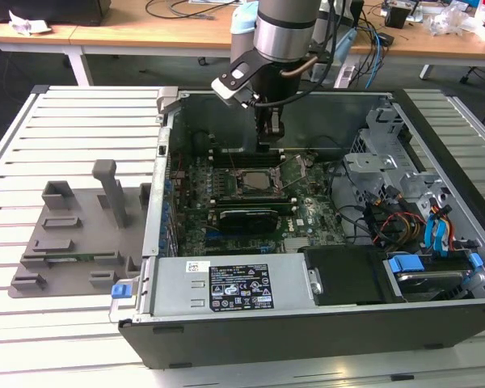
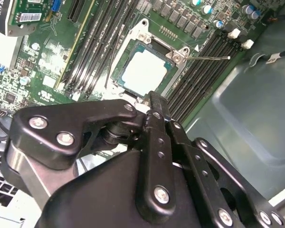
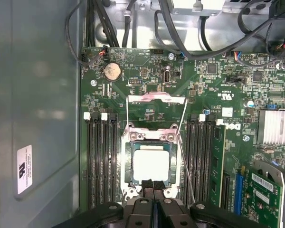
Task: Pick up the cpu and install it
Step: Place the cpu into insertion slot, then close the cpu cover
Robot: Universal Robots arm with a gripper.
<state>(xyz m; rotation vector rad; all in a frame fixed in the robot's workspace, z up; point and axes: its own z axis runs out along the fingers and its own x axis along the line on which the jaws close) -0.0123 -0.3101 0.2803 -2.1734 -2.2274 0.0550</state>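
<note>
— Tray [image 1: 69, 234] at the exterior view's left, then the open case [image 1: 323, 331]. Where's the cpu [image 1: 255, 179]?
— Flat in its socket [image 3: 128, 164], retaining frame [image 3: 156, 98] open. End effector [image 3: 153, 185] just above its edge, fingers [image 3: 147, 187] pinched together, holding nothing. I'd check it's seated level before anything touches it.

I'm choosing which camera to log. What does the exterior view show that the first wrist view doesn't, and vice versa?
Exterior view: the arm, the grey tray beside the case, the drive bays. First wrist view: the coin cell and a white label on the case wall. Both: the cpu lying in its socket, the gripper close by it.
</note>
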